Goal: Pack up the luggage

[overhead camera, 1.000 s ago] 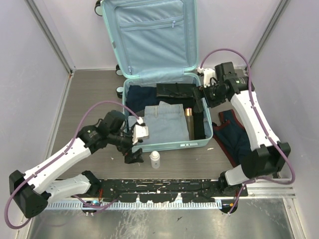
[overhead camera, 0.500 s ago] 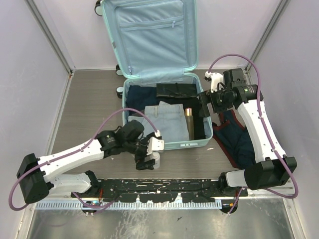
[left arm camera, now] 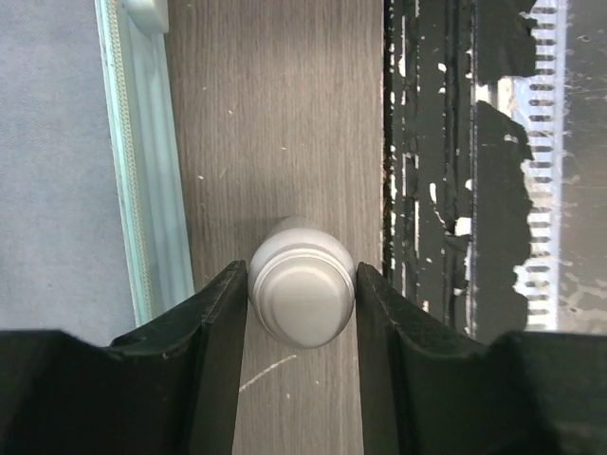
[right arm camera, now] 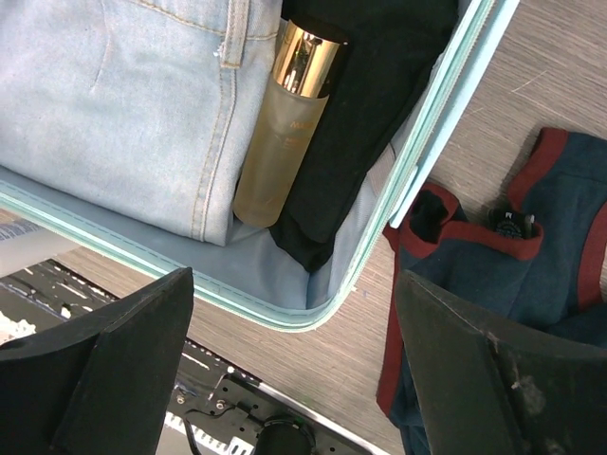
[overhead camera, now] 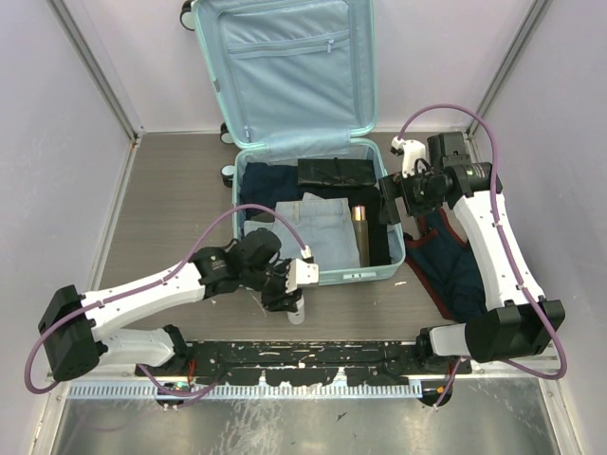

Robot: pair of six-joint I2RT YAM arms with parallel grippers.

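The left hand is clamped on a small white bottle that stands upright on the desk, just in front of the luggage's near wall and toward its left corner. In the left wrist view its two dark fingers press against opposite sides of the bottle's rounded cap, with the mint rim of the luggage running close along one side.

The right hand is released, with its fingers spread wide and nothing between them. It hangs above the luggage's right edge, near the front right corner.

The luggage lies open in the middle of the desk. Its lower shell sits flat, and its lid is raised behind it, showing the pale blue lining. Inside the shell, folded light-blue jeans fill the front middle. A slim bottle with a gold cap lies along their right side, between the jeans and a black cloth that sits against the right wall. Dark navy clothing lies in the back left of the shell, with another black item across the back.

Outside the luggage, just right of its right wall, a navy garment with red trim lies crumpled on the desk.
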